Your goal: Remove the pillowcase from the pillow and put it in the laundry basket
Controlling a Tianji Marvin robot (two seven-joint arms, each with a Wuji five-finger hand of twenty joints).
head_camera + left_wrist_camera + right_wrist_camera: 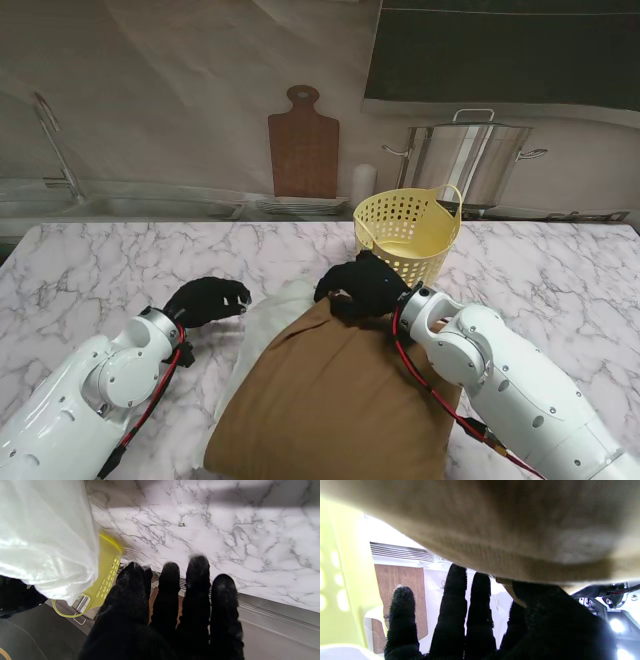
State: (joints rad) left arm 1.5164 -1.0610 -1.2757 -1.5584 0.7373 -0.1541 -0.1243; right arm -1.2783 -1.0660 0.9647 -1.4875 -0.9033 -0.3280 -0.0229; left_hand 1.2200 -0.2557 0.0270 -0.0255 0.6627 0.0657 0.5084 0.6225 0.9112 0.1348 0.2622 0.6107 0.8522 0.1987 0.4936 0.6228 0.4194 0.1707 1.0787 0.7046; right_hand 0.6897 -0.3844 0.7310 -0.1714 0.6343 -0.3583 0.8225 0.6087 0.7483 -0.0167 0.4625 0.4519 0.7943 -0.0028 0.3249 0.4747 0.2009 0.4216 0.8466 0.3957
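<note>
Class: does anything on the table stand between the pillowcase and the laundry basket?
Nothing visible does. The basket stands just beyond the pillowcase, with only the right hand, on the pillowcase's far edge, between them.

Tan, white, yellow and black on grey-veined marble

The pillowcase [340,400] is plain tan-brown, and the pillow [268,315] showing at its open end is white with a faint sheen. The laundry basket [407,232] is pale yellow, its wall dotted with rows of small holes. Both the left hand [208,299] and the right hand [362,285] wear black knitted gloves, on glossy white arms with red and black cables. The table [90,270] is white marble with grey veining. Behind it stand a reddish-brown wooden cutting board [303,146] and a silver steel pot [463,160].
</note>
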